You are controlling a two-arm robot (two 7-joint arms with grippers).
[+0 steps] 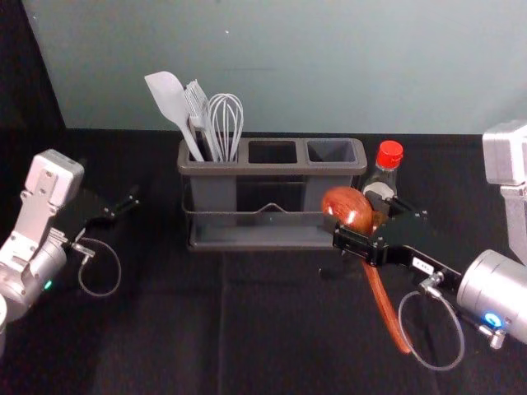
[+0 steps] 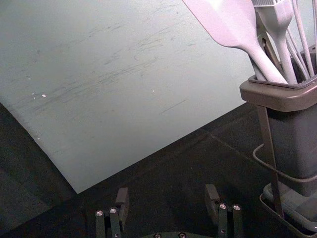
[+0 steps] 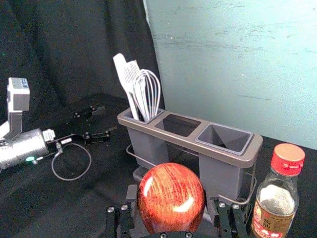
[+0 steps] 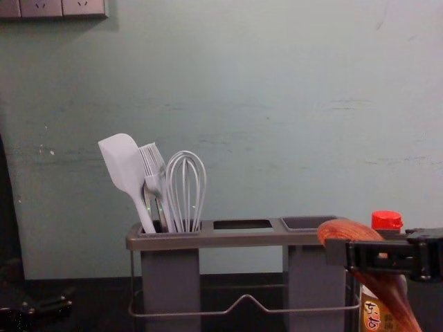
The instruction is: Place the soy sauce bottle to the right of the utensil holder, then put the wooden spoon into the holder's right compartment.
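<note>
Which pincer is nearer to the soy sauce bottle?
Right. The right pincer, holding the wooden spoon, is just in front of the soy sauce bottle; the left pincer is beyond the left end of the utensil holder.

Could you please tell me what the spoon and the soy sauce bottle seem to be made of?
The spoon looks like reddish wood with a glossy, probably lacquered finish: dark grain streaks and bright highlights show. The soy sauce bottle seems to be smooth clear glass, or possibly plastic, see-through at its shoulder; its opaque red cap looks plastic.
</note>
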